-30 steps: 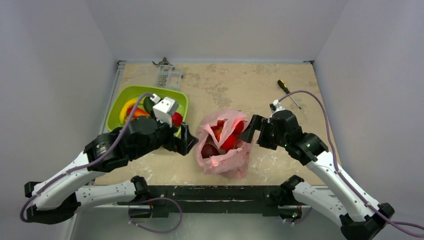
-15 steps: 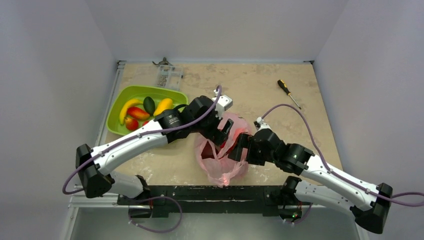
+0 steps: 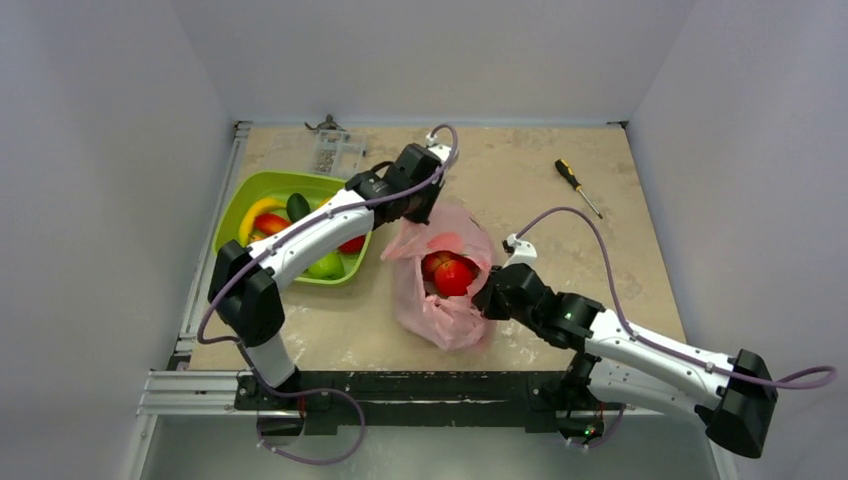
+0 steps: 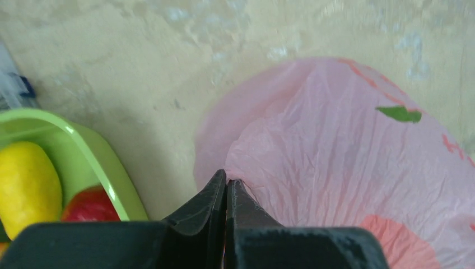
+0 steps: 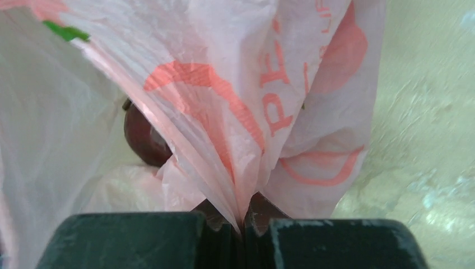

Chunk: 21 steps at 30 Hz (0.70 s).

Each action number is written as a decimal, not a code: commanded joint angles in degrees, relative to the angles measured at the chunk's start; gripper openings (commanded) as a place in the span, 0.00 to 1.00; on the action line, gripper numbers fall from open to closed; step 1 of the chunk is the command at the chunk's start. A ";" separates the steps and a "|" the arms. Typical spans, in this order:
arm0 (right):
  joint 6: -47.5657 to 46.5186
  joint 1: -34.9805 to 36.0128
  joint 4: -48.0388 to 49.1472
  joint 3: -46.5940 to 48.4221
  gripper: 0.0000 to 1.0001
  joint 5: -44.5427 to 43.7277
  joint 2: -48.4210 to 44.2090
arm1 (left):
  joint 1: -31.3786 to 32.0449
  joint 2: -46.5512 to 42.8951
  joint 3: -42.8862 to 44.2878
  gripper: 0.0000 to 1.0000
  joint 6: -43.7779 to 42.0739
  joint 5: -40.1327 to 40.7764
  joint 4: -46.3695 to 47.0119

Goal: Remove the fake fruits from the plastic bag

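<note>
The pink plastic bag (image 3: pixel 440 310) lies mid-table with its mouth spread, and red fake fruits (image 3: pixel 451 273) show inside. My left gripper (image 3: pixel 421 214) is shut on the bag's far rim; in the left wrist view the shut tips (image 4: pixel 227 180) pinch the edge of the bag (image 4: pixel 336 145). My right gripper (image 3: pixel 488 296) is shut on the right rim. In the right wrist view, gathered folds of the bag (image 5: pixel 224 84) run into its shut tips (image 5: pixel 245 216). A dark red fruit (image 5: pixel 143 134) shows inside the bag.
A lime-green tray (image 3: pixel 232 215) left of the bag holds a yellow banana (image 3: pixel 255 212), a dark green fruit (image 3: pixel 297 205), and red and green ones. My left arm crosses over the tray. A screwdriver (image 3: pixel 578 187) lies at the far right, and a clear plastic piece (image 3: pixel 335 152) at the back.
Both grippers went from open to shut on the bag's rim. The left arm swung from beside the tray to the bag's far edge. The right gripper moved in to the right edge.
</note>
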<state>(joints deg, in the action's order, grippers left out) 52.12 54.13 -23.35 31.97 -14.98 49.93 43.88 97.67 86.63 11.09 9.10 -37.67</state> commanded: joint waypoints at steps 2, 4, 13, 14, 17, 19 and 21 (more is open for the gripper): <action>-9.75 0.37 9.16 4.64 0.00 -18.22 2.55 | -4.15 5.11 16.07 0.00 -2.88 3.66 9.93; -13.51 0.34 9.73 8.59 0.00 -22.02 4.42 | -5.21 8.53 23.23 0.00 -3.87 4.20 8.12; -24.81 0.19 4.85 18.65 0.00 -22.61 8.95 | -7.78 8.88 25.76 0.00 -4.47 2.94 5.38; -24.84 0.25 4.69 18.14 0.00 -22.03 9.02 | -8.02 7.35 23.00 0.00 -4.28 2.41 6.67; -19.42 0.57 4.91 14.66 0.02 -14.53 9.79 | -8.78 6.06 17.46 0.00 -4.00 3.43 7.53; -15.42 2.21 8.65 9.87 0.04 -12.02 10.74 | -9.62 6.19 15.23 0.00 -3.89 3.88 7.32; -12.41 5.29 13.64 5.16 0.06 -12.92 13.32 | -10.82 6.78 15.97 0.00 -4.30 4.72 5.28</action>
<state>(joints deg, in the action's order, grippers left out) 33.39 55.37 -15.49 44.38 -31.38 59.72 35.31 106.34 103.13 7.42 11.35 -32.34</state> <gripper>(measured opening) 0.041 0.006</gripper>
